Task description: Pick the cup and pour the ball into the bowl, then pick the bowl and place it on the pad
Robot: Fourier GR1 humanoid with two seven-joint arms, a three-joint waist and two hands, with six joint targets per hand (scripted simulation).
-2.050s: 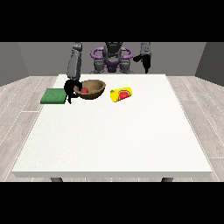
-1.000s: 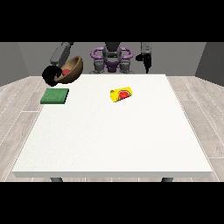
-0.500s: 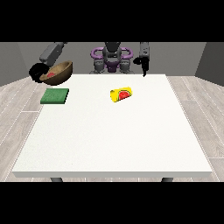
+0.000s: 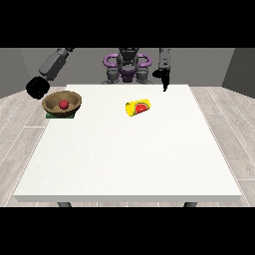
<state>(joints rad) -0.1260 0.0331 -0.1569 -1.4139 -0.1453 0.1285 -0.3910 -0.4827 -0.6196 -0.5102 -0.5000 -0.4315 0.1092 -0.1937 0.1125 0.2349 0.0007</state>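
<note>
The bowl [image 4: 62,104] holding the ball [image 4: 63,104] is sitting on the pad [image 4: 60,115] near the counter [image 4: 129,149] edge, and the hand at the view's left [image 4: 37,88], whose fingers I cannot tell about, is hanging so close that it might bump the bowl off.

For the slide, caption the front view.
Bowl holding the ball sits on the pad; cup lies on its side mid-table.

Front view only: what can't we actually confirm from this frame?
- Pad: mostly hidden under the bowl; only green edges show, so how well the bowl is centred on it is unclear.
- Hand at the view's left: a small dark blob; finger pose unreadable, and whether it touches the bowl's rim.
- Hand at the view's right: too small to read.
- Cup: lying on its side; whether its inside is empty is too small to tell.
- Ball: visible in the bowl.
</note>
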